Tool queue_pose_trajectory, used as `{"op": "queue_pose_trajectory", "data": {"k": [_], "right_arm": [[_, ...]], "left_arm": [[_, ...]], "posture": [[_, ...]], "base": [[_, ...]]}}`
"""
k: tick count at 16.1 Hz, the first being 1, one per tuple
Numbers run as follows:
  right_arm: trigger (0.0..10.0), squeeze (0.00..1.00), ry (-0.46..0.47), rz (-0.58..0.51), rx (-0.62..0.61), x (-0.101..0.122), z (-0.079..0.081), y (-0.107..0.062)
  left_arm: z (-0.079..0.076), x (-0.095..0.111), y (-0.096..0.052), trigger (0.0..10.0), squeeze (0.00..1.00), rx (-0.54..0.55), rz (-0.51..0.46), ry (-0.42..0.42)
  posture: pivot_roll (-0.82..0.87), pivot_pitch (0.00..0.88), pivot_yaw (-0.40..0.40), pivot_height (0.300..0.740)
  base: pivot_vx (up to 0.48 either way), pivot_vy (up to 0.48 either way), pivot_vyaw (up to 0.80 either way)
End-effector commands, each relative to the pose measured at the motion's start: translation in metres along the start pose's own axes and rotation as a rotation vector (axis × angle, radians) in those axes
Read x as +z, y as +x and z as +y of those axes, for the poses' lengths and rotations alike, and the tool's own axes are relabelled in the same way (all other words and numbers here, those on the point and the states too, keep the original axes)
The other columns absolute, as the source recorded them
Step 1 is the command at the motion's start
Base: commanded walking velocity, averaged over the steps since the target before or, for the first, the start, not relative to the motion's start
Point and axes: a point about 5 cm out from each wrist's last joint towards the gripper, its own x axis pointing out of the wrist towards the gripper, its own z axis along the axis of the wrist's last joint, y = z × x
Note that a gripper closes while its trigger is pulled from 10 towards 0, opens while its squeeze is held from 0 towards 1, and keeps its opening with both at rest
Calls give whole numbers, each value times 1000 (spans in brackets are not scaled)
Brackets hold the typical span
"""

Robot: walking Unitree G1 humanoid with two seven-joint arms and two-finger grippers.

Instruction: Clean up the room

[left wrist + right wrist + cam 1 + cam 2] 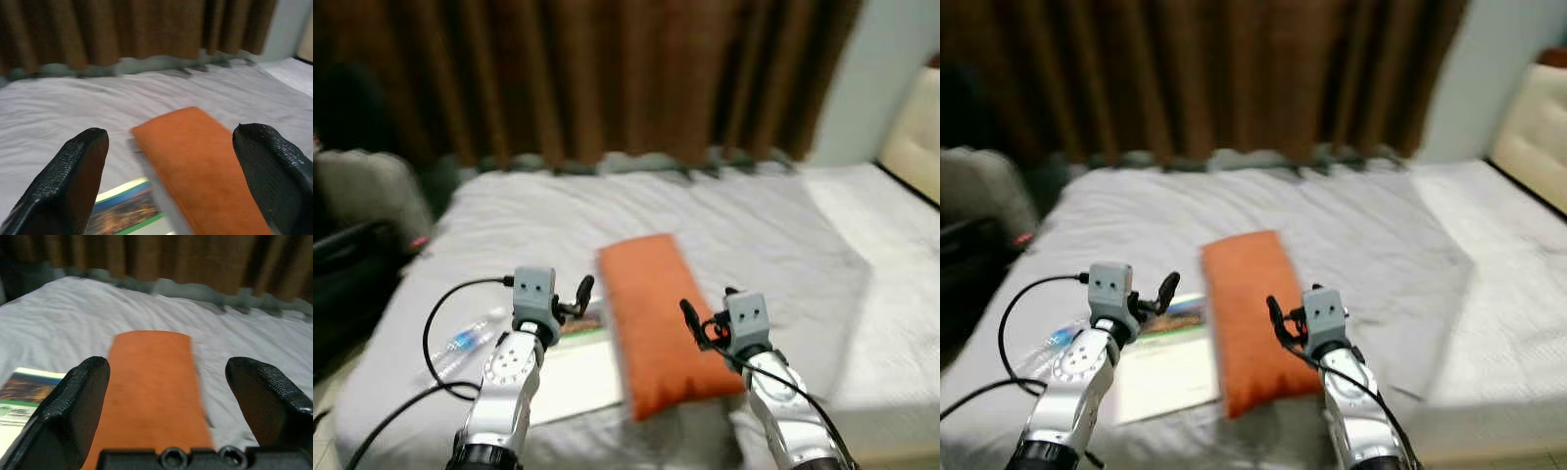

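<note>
Bed (783, 235) with a grey-white sheet takes most of the scene, and brown curtains (607, 78) hang behind it. On the sheet lies 1 long orange pillow (656, 318), flat, with its near end close to the near edge of the bed. Just beside it, on the robot's left, lies a booklet (578, 377) with a white page and a colour picture at its far end; its edge touches the pillow or goes a little under it, I cannot tell which. Further to the left, near the edge of the sheet, lies a clear plastic bottle (465, 343) with a blue label, on its side.

Both arms are raised over the near part of the bed. The left gripper (171, 181) hovers above the booklet, its 2 black fingers (73, 181) spread wide with nothing between them. The right gripper (166, 406) hovers at the right side of the pillow's near end, also spread wide and holding nothing. Both wrist views look along the pillow toward the curtains.

A dark chair or bag (352, 255) stands at the left of the bed; it is too blurred to name. The head views are slightly blurred.
</note>
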Motion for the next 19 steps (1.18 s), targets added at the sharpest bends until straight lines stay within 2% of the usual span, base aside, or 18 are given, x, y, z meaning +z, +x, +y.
{"op": "queue_pose_trajectory", "data": {"k": [1,5,6,7,9,11,13,15,19], "right_arm": [[10000,0,13,-2,-11,0,-4,0],[10000,0,34,1,-11,-1,-4,-1],[10000,0,199,-7,-7,-1,-2,-8],[10000,0,234,-1,-4,-3,-3,-16],[10000,0,171,38,12,-13,-3,-37],[10000,0,161,74,17,-22,-1,-43],[10000,0,150,69,40,-18,1,-35],[10000,0,131,50,53,-8,-1,-24],[10000,0,114,45,79,-3,1,-14]], "left_arm": [[-3,1,3,10000,0,-11,3,-4],[0,-1,0,10000,0,-1,-7,6],[1,-5,-12,10000,0,19,5,29],[2,-7,-24,10000,0,20,12,35],[0,-11,-45,10000,0,-2,33,21],[0,-15,-40,10000,0,12,42,-1],[7,-11,-30,10000,0,83,48,-51],[5,-8,-27,10000,0,80,51,-58],[1,-6,-16,10000,0,43,59,-47]], "posture": [[-5,0,19,740],[-5,0,21,740],[-6,0,19,740],[-6,0,15,740],[6,0,11,740],[6,0,3,740],[6,0,4,740],[3,0,5,740],[10,0,5,740]], "base": [[322,-352,0],[397,-157,0],[0,0,0],[0,0,0],[0,0,0],[480,0,0],[480,0,0],[476,0,0],[480,0,0]]}}
